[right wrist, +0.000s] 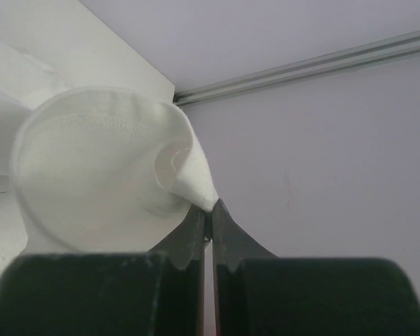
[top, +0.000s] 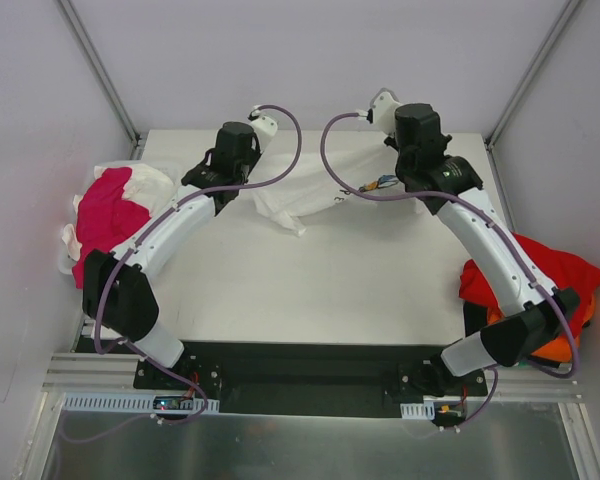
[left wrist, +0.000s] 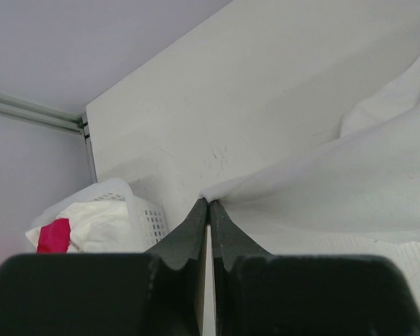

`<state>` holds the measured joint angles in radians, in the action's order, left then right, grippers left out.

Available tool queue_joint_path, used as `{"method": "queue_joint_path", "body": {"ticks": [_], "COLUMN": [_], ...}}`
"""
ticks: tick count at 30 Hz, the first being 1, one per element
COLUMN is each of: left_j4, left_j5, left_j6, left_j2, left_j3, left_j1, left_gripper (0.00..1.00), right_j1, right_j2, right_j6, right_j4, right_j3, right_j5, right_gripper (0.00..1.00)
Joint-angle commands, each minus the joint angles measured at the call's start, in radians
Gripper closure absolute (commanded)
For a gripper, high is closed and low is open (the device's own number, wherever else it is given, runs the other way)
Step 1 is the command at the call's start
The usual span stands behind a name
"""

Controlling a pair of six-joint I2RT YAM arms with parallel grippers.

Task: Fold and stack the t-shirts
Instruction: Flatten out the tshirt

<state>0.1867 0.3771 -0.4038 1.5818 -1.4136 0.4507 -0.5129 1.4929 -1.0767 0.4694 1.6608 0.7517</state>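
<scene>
Your left fingers (left wrist: 208,205) and right fingers (right wrist: 210,208) each pinch the white t-shirt (top: 290,200), likely to spread it on the tabletop (top: 310,290).

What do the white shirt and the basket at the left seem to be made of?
Shirt: soft knit cloth, probably cotton, matte; it drapes in folds and shows a stitched hem. Basket: probably white plastic; its wall is a rigid grid of small holes.
</scene>
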Motion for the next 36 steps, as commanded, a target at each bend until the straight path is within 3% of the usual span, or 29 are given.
{"method": "queue_joint_path", "body": {"ticks": [1,9,16,25,36], "left_j4": [-0.032,-0.029,-0.023,-0.024,-0.024], "left_j5": [0.036,0.003,-0.036,-0.064,-0.060], "left_j6": [0.017,0.043,0.065,0.072,0.065], "left_j2": [-0.031,-0.086,-0.097,0.053,0.331], "left_j3": [-0.031,-0.028,-0.012,-0.041,-0.152], "left_j1": [-0.001,-0.001,0.006,0.020,0.026], "left_gripper": [1.00,1.00,1.00,1.00,1.00], "right_j1": [-0.007,-0.019,-0.074,-0.128,-0.105], "right_j2": [-0.100,-0.151,-0.181,-0.184,-0.057], "right_j6": [-0.060,-0.091,-0.056,-0.022,-0.029], "right_j4": [-0.106,-0.135,-0.063,0.002,-0.038], "right_j3": [0.016,0.007,-0.027,-0.085,-0.148], "right_j5": [-0.014,-0.063,-0.078,-0.080,-0.080], "right_gripper": [0.98,0.99,0.99,0.99,0.99]}}
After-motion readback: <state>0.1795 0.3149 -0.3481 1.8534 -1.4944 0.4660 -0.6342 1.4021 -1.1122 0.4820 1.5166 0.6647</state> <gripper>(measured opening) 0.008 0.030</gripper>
